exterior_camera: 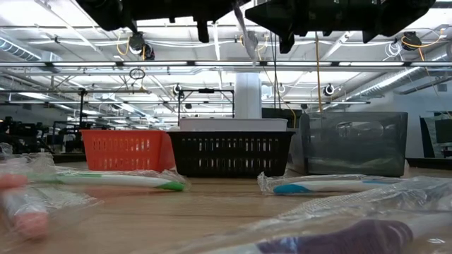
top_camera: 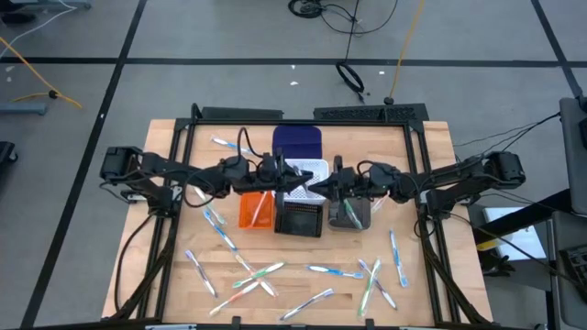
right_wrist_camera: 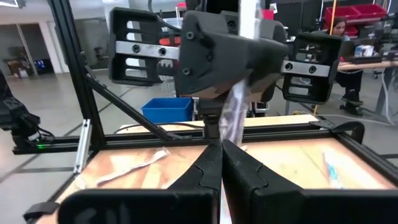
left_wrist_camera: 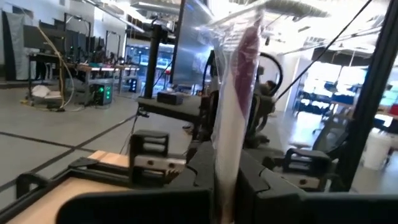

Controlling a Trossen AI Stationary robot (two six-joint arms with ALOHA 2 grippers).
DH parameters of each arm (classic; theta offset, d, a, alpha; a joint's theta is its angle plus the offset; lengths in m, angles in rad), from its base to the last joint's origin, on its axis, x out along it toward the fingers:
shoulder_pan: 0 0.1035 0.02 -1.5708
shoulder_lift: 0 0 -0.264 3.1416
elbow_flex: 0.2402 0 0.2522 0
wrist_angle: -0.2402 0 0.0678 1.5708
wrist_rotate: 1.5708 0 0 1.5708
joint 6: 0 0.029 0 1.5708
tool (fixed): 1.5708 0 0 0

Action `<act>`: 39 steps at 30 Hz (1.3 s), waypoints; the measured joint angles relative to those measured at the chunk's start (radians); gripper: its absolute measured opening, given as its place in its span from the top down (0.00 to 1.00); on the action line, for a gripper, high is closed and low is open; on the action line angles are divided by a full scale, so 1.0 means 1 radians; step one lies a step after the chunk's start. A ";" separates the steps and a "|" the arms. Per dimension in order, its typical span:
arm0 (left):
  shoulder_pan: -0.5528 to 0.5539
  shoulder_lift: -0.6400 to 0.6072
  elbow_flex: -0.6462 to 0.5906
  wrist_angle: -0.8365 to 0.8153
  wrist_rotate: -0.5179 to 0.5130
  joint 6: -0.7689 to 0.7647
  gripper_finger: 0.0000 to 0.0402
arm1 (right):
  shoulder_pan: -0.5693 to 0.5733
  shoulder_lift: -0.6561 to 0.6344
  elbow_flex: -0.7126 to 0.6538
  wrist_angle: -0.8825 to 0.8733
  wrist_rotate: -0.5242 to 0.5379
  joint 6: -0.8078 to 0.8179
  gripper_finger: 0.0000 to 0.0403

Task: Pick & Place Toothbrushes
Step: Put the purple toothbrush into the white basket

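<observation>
While both arms meet above the bins (top_camera: 300,213), only the left gripper (top_camera: 295,181) pinches one wrapped toothbrush (left_wrist_camera: 235,93); counter (top_camera: 165,266) edges stay free.

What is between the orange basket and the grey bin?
The black basket sits between the orange basket and the grey bin; the low view shows it best.

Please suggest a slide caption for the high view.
Both claws meet over the bins, the left one holding a wrapped toothbrush; others lie scattered.
</observation>
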 joint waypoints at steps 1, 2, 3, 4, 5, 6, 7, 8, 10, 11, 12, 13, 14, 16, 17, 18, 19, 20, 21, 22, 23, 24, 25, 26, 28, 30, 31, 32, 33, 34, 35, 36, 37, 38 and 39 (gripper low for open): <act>0.007 -0.007 0.000 -0.015 0.002 -0.001 0.98 | -0.002 -0.003 0.000 -0.004 0.001 -0.007 1.00; 0.016 -0.014 0.000 -0.033 0.002 -0.002 0.97 | -0.005 -0.006 0.000 -0.010 0.003 -0.012 1.00; 0.025 -0.021 0.000 -0.053 0.002 -0.004 0.96 | -0.009 -0.010 0.000 -0.023 0.004 -0.014 1.00; 0.034 -0.028 0.000 -0.080 0.000 -0.004 0.95 | -0.012 -0.016 0.000 -0.042 0.003 -0.014 1.00; 0.045 -0.034 -0.001 -0.104 -0.002 -0.004 0.94 | -0.016 -0.020 0.000 -0.055 0.003 -0.014 1.00; 0.056 -0.043 -0.001 -0.132 -0.002 -0.005 0.94 | -0.021 -0.021 0.000 -0.062 0.003 -0.014 1.00; 0.065 -0.049 -0.001 -0.158 -0.003 -0.007 0.95 | -0.027 -0.022 0.000 -0.069 0.001 -0.014 1.00; 0.075 -0.052 -0.001 -0.172 -0.003 -0.008 0.96 | -0.032 -0.026 0.000 -0.087 0.001 -0.014 1.00; 0.096 -0.051 -0.001 -0.216 -0.003 -0.007 0.98 | -0.044 -0.030 0.000 -0.113 0.003 -0.014 1.00; 0.106 -0.051 -0.001 -0.237 -0.003 -0.007 0.98 | -0.049 -0.031 0.000 -0.122 0.003 -0.014 1.00; 0.116 -0.050 -0.002 -0.257 -0.002 -0.007 0.97 | -0.052 -0.031 0.000 -0.138 0.004 -0.014 1.00; 0.128 -0.050 -0.002 -0.274 -0.003 -0.008 0.96 | -0.055 -0.031 0.000 -0.154 0.004 -0.014 1.00; 0.140 -0.050 -0.001 -0.293 -0.009 -0.009 0.96 | -0.055 -0.030 0.000 -0.170 0.003 -0.013 1.00; 0.161 -0.050 -0.001 -0.354 -0.028 -0.009 0.96 | -0.055 -0.030 0.000 -0.184 0.003 -0.008 1.00; 0.172 -0.048 -0.001 -0.383 -0.029 -0.009 0.96 | -0.055 -0.030 0.000 -0.190 0.003 -0.008 1.00; 0.181 -0.047 -0.002 -0.403 -0.028 -0.009 0.98 | -0.055 -0.031 0.000 -0.199 0.003 -0.007 1.00; 0.190 -0.047 -0.002 -0.418 -0.024 -0.010 0.98 | -0.055 -0.031 0.000 -0.210 0.003 -0.006 1.00; 0.198 -0.047 -0.002 -0.428 -0.021 -0.018 0.98 | -0.055 -0.031 0.000 -0.220 0.003 0.002 1.00; 0.204 -0.048 -0.002 -0.441 -0.020 -0.031 0.98 | -0.055 -0.030 0.000 -0.224 0.003 0.009 1.00; 0.208 -0.048 -0.002 -0.456 -0.021 -0.046 0.97 | -0.055 -0.030 0.000 -0.225 0.003 0.013 1.00; 0.212 -0.048 -0.002 -0.471 -0.021 -0.059 0.95 | -0.055 -0.031 0.000 -0.230 0.003 0.013 1.00; 0.214 -0.048 -0.002 -0.483 -0.022 -0.069 0.95 | -0.055 -0.031 0.000 -0.239 0.003 0.013 1.00; 0.216 -0.048 -0.002 -0.491 -0.021 -0.070 0.95 | -0.055 -0.031 0.000 -0.250 0.003 0.012 1.00; 0.217 -0.048 -0.002 -0.498 -0.021 -0.070 0.95 | -0.055 -0.030 0.000 -0.261 0.003 0.012 1.00; 0.217 -0.048 -0.002 -0.514 -0.021 -0.070 0.97 | -0.055 -0.030 0.000 -0.278 0.003 0.013 1.00; 0.216 -0.044 -0.002 -0.521 -0.021 -0.070 0.98 | -0.055 -0.030 0.000 -0.294 0.003 0.013 1.00; 0.216 -0.038 -0.001 -0.518 -0.021 -0.070 0.98 | -0.055 -0.030 0.000 -0.299 0.004 0.013 1.00; 0.216 -0.033 0.000 -0.521 -0.021 -0.070 0.97 | -0.055 -0.030 0.000 -0.299 0.003 0.013 1.00; 0.216 -0.026 0.000 -0.533 -0.021 -0.074 0.95 | -0.055 -0.030 0.000 -0.299 0.003 0.013 1.00; 0.216 -0.016 0.000 -0.535 -0.021 -0.083 0.94 | -0.055 -0.030 0.000 -0.298 0.003 0.013 1.00; 0.216 -0.004 0.000 -0.530 -0.021 -0.094 0.93 | -0.055 -0.030 0.000 -0.299 0.004 0.012 1.00; 0.216 0.005 0.000 -0.534 -0.021 -0.098 0.92 | -0.055 -0.030 0.000 -0.301 0.003 0.013 1.00; 0.216 0.013 0.000 -0.540 -0.021 -0.098 0.93 | -0.055 -0.030 0.000 -0.302 0.003 0.012 1.00; 0.216 0.022 0.000 -0.538 -0.021 -0.094 0.93 | -0.055 -0.030 0.000 -0.302 0.003 0.013 1.00; 0.216 0.026 0.000 -0.538 -0.021 -0.091 0.94 | -0.055 -0.030 0.000 -0.302 0.003 0.013 1.00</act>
